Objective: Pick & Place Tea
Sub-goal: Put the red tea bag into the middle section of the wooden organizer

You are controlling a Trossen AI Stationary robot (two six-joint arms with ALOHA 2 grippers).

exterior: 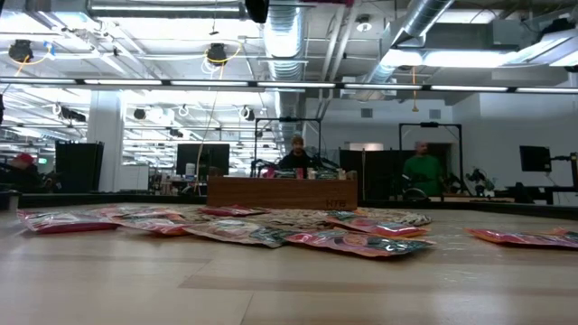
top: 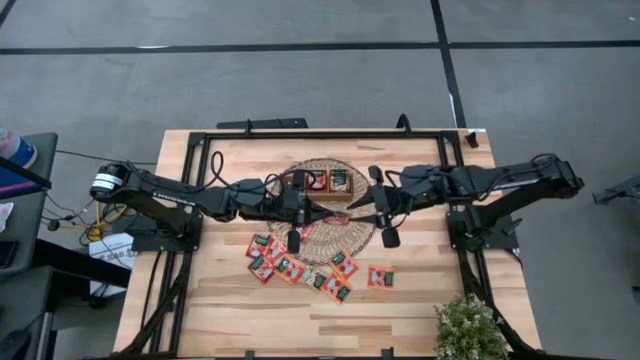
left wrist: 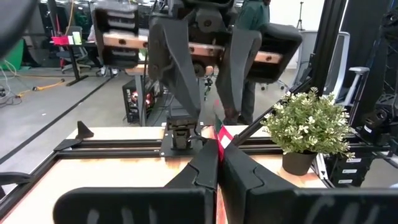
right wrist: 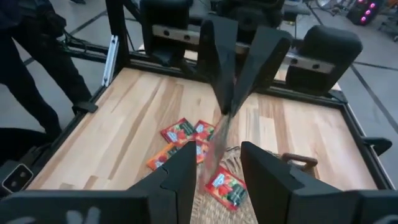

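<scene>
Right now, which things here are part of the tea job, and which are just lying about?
Part of the job:
- loose tea sachets on the table
- one sachet pinched by the left gripper, with the right gripper fingers open either side of it
- wooden tray, likely the destination

Lying about:
- woven mat under the tray
- potted plant
- people beyond the table

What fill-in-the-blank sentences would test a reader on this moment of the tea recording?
1. The left hand is ____ on a tea sachet, held up above the table.
2. The right hand faces it with its fingers ____.
3. The wooden tray stands on the round woven ____.
Missing words: shut; open; mat.
</scene>
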